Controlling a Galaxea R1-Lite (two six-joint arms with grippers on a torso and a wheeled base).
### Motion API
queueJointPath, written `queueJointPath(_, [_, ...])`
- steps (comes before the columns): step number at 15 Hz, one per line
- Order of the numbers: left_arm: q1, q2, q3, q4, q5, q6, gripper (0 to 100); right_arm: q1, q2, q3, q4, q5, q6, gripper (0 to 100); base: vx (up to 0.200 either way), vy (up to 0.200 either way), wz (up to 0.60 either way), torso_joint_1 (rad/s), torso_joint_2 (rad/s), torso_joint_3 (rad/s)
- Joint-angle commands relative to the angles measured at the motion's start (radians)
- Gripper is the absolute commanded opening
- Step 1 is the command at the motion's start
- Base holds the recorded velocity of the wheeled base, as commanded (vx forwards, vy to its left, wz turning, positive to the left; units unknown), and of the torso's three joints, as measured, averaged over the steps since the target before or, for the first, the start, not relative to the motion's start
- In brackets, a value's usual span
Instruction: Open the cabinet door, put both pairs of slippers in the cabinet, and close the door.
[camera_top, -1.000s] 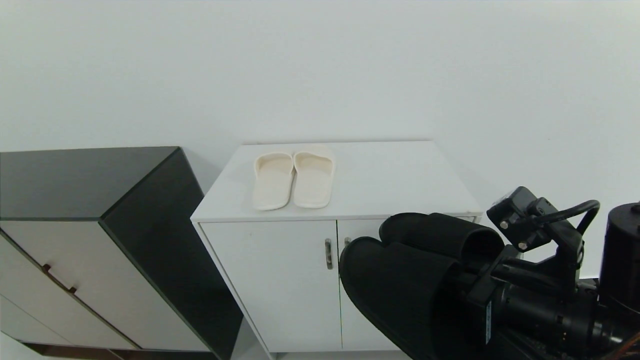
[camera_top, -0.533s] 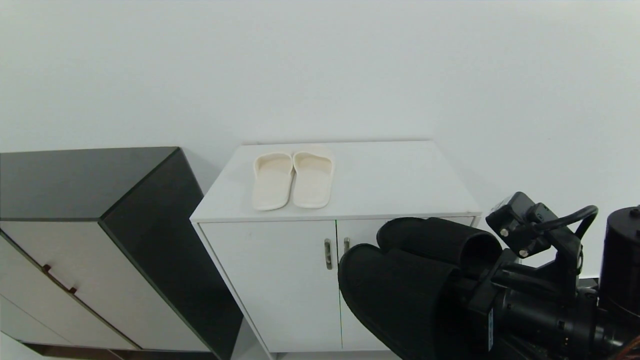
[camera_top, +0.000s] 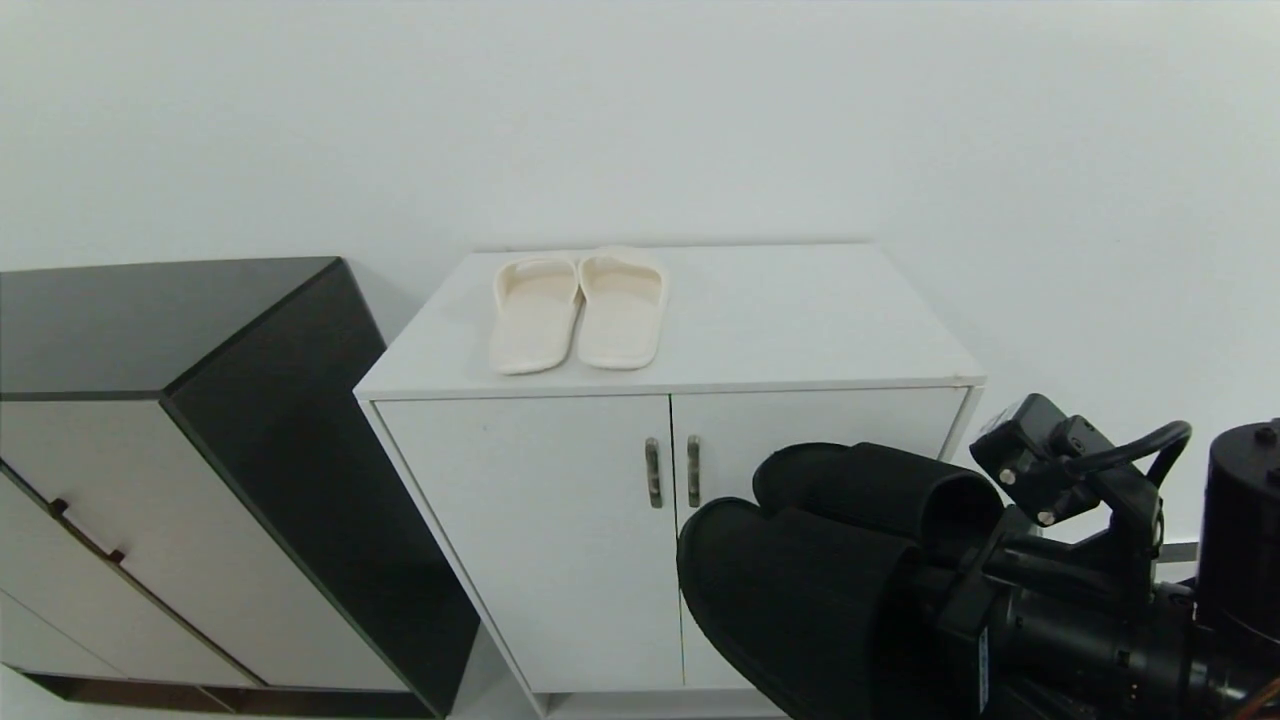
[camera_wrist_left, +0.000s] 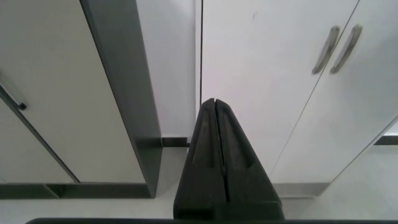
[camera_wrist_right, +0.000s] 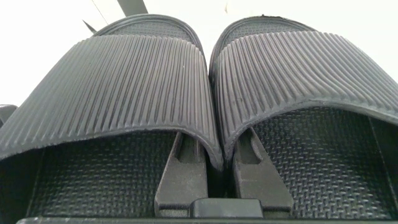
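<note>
A white two-door cabinet (camera_top: 560, 540) stands against the wall with both doors shut and two metal handles (camera_top: 671, 471) at the centre seam. A cream pair of slippers (camera_top: 578, 312) lies on its top, left of centre. My right gripper (camera_wrist_right: 214, 180) is shut on the inner edges of a black pair of slippers (camera_top: 830, 560), held side by side in the air in front of the cabinet's right door. My left gripper (camera_wrist_left: 216, 143) is shut with nothing in it, low down and facing the cabinet's left door (camera_wrist_left: 261, 81) and the handles (camera_wrist_left: 339, 46).
A dark cabinet (camera_top: 170, 480) with pale drawer fronts stands close to the left of the white cabinet, a narrow gap (camera_wrist_left: 168, 68) between them. A plain white wall runs behind both. Floor shows below the cabinets (camera_wrist_left: 348, 199).
The whole head view has shifted, so the cabinet sits higher in the picture and more of its doors shows: the camera moved. The black slippers stay in my right gripper, at about the same place in the picture.
</note>
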Motion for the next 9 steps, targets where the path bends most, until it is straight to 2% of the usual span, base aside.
queueJointPath(1, [0.0,0.001,0.0,0.0,-0.001,0.0,0,0.001,0.005,0.003,0.0,0.0,0.0,0,0.0,0.0,0.0,-0.222,0.53,0.349])
queueJointPath(2, [0.0,0.001,-0.002,0.0,-0.002,-0.007,0,0.005,0.011,0.017,0.0,0.007,0.0,0,0.0,0.0,0.0,-0.207,0.53,0.315])
queueJointPath(3, [0.0,0.001,-0.002,0.0,-0.002,-0.005,100,0.005,0.01,0.02,0.0,0.007,0.0,0,0.0,0.0,0.0,-0.203,0.53,0.325])
queueJointPath(9, [0.0,0.001,0.0,0.0,-0.002,0.003,100,0.003,0.008,0.029,-0.002,0.007,0.0,0,0.0,0.0,0.0,-0.184,0.5,0.32])
